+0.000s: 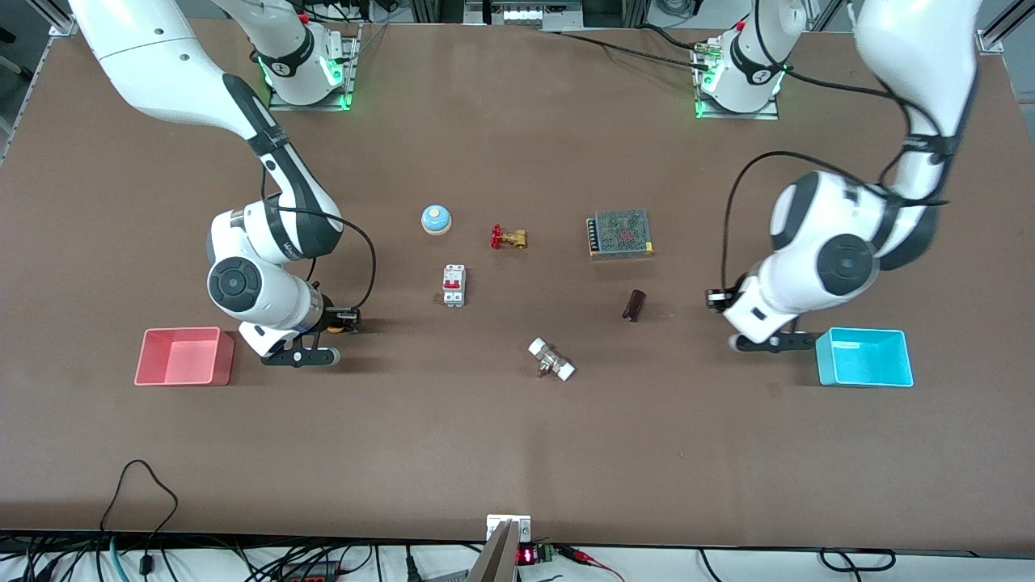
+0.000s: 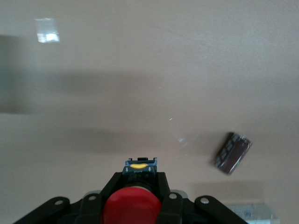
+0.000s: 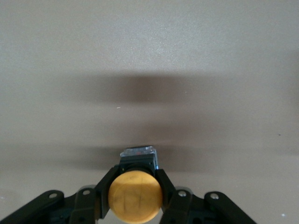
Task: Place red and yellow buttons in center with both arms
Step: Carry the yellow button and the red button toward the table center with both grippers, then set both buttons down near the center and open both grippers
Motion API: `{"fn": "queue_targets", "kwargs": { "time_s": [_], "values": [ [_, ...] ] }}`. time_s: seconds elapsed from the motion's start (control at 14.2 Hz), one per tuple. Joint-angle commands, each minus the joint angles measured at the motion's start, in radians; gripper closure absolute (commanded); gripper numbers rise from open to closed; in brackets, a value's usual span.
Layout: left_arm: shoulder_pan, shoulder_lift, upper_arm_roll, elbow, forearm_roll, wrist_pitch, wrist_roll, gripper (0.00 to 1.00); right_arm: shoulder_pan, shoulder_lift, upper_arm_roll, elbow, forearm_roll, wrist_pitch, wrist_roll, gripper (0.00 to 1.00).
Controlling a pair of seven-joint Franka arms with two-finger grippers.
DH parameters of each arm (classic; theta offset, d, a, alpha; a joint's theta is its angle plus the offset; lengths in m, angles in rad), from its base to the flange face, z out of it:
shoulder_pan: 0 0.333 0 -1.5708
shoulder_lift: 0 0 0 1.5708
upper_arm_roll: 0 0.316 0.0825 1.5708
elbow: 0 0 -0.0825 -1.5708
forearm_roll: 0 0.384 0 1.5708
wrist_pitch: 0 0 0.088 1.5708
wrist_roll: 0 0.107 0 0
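The right gripper (image 3: 135,186) is clamping the yellow button (image 3: 135,196) by its black body, hanging over the worktop (image 1: 517,453) beside the pink bin (image 1: 145,356). In the front view that button (image 1: 343,326) is showing only as an orange speck at about 3 o'clock from the pink bin. The left gripper (image 2: 133,186) is gripping the red button (image 2: 132,206) the same way, over the worktop beside the cyan bin (image 1: 906,360), at about 9 o'clock from it; in the front view the arm is hiding this button.

Both bins are sitting open with nothing showing inside them.

The middle of the brown worktop is carrying a blue bell (image 1: 436,219), a brass valve (image 1: 509,238), a meshed power supply (image 1: 620,234), a white breaker (image 1: 454,285), a dark cylinder (image 1: 635,305) and a white-ended fitting (image 1: 551,360). The dark cylinder (image 2: 232,153) is also lying in the left wrist view. Cables are trailing along the worktop's edges.
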Motion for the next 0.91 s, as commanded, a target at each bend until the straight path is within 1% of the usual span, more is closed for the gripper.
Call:
{"fn": "queue_targets", "kwargs": {
  "time_s": [0.0,0.07,0.14,0.21,0.35,0.42,0.49,0.56,0.63,0.7,0.84],
  "values": [
    [-0.021,0.015,0.004,-0.092,0.03,0.146,-0.033,0.78,0.003,0.001,-0.002,-0.009,0.002,0.014,0.015,0.56],
    [-0.027,0.033,0.006,-0.103,0.039,0.18,-0.034,0.78,0.003,0.003,-0.002,-0.009,0.002,0.014,0.015,0.52],
    [-0.029,0.046,0.006,-0.112,0.042,0.209,-0.047,0.78,0.003,0.003,-0.002,-0.009,0.002,0.014,0.017,0.44],
    [-0.029,0.053,0.006,-0.119,0.044,0.239,-0.047,0.78,0.003,0.003,-0.002,-0.009,0.002,0.014,0.017,0.39],
    [-0.03,0.081,0.009,-0.145,0.044,0.323,-0.048,0.79,0.002,0.001,-0.002,-0.007,0.003,0.014,0.017,0.15],
    [-0.03,0.084,0.011,-0.151,0.044,0.335,-0.048,0.79,0.0,-0.004,-0.003,-0.004,0.003,0.011,0.017,0.02],
    [-0.027,0.083,0.012,-0.151,0.044,0.334,-0.048,0.77,0.0,-0.011,-0.002,0.001,0.003,0.007,0.009,0.0],
    [-0.027,0.081,0.012,-0.151,0.044,0.332,-0.048,0.65,-0.001,-0.028,-0.002,0.002,0.005,0.002,0.003,0.0],
    [-0.026,0.081,0.012,-0.151,0.044,0.334,-0.05,0.14,-0.003,-0.048,-0.002,0.004,0.02,-0.004,0.002,0.0],
    [-0.023,0.073,0.012,-0.151,0.044,0.332,-0.048,0.0,-0.009,-0.078,-0.003,0.01,0.049,-0.034,-0.003,0.0],
    [-0.02,0.04,0.008,-0.145,0.044,0.307,-0.045,0.0,-0.061,-0.14,-0.003,0.028,0.075,-0.125,-0.018,0.0]
  ]
}}
